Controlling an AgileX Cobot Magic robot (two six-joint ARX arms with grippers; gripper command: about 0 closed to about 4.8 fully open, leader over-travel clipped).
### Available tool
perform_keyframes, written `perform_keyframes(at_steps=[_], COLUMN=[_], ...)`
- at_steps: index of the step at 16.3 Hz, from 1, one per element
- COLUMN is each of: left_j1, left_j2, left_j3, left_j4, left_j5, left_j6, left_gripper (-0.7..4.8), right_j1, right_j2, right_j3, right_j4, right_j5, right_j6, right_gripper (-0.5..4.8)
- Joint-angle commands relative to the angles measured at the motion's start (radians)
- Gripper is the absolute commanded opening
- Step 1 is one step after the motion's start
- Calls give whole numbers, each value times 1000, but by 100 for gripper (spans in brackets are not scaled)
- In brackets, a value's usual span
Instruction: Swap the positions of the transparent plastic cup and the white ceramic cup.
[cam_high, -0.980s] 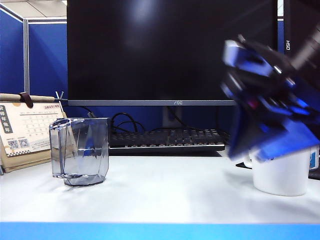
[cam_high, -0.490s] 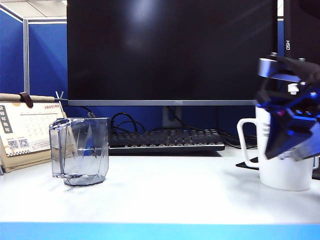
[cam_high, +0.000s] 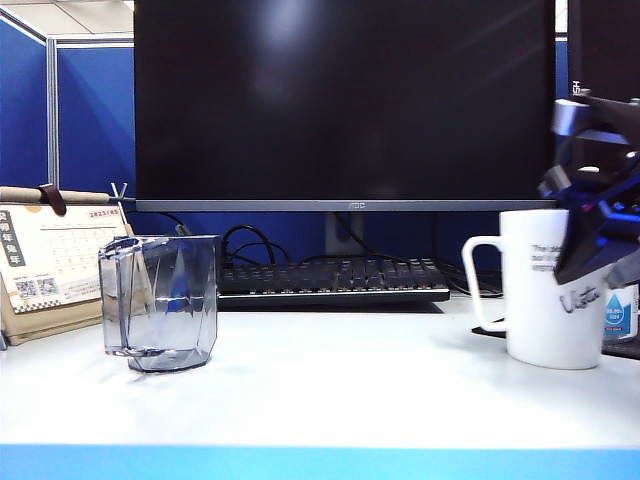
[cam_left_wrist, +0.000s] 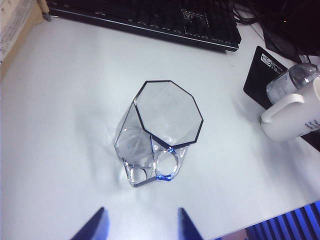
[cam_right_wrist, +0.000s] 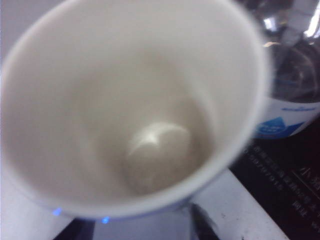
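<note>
**Both claws at their cups**

The right claw is part open at the white ceramic cup's rim, at the counter's right side. The left claw hangs open above the transparent plastic cup, standing untouched well to the left.

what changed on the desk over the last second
The right end effector swung toward the right edge of the exterior view, uncovering most of the white ceramic cup, now upright with its handle visible. Whether it grips the cup is unclear. The transparent plastic cup stayed put; the left end effector hangs open above it.
</note>
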Motion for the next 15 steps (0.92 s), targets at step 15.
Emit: perform_keyframes(at_steps=[15], left_j1=[-41], left_j2=[1], left_j3=[-241], left_j4=[216], left_j5=[106], left_j6=[-143], left_gripper=[188], right_j1=[229], right_j2=[42], right_j3=[5], right_j4=[295], right_j5=[-111], right_j6=[160], right_gripper=[244])
